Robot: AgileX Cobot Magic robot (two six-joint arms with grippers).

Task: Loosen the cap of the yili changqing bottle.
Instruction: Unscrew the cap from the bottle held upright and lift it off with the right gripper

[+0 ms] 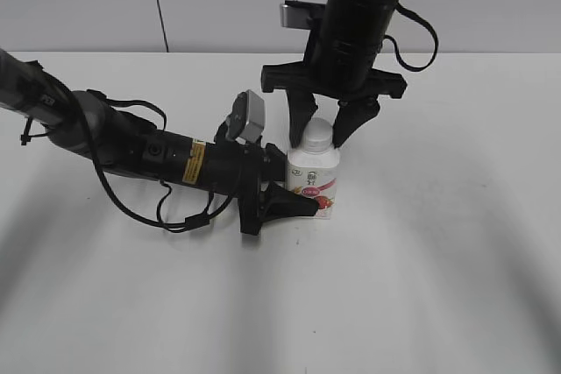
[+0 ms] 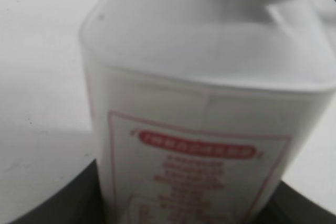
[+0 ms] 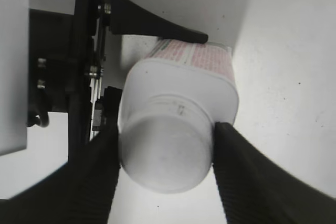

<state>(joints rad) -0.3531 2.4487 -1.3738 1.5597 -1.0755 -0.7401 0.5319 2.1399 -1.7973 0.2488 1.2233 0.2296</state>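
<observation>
Bottle (image 1: 313, 180) upright on the white table (image 1: 438, 260), near the middle in the exterior view, white and squarish, with pink-red label band and fruit picture low on the front. White cap (image 1: 317, 135) seated on the neck, flat top facing up.

Left claw (image 1: 294, 188) reaching in low from the left, arm lying close to the table, black fingers (image 1: 294, 206) clamped on the lower body of the bottle; one finger seen across the front at label height in the exterior view, another along the far side in the right wrist view. Left wrist view filled by the bottle's shoulder and a blurred pink-framed back label, dark finger bases at the bottom corners; print too soft to read.

Right claw (image 1: 321, 129) hanging down from above, wrist roughly vertical over the bottle. Two black fingers (image 3: 247, 182) flanking the cap, one on each side. In the right wrist view the right-hand finger touching the cap's side, the left-hand finger just beside or touching it; contact on that side hard to tell. From the exterior view, fingertips level with the cap and shoulders, set close around it. Not spread wide; whether pressing on the cap, cannot tell.

Grey camera block (image 1: 248, 116) mounted on the left wrist, just left of the bottle.
</observation>
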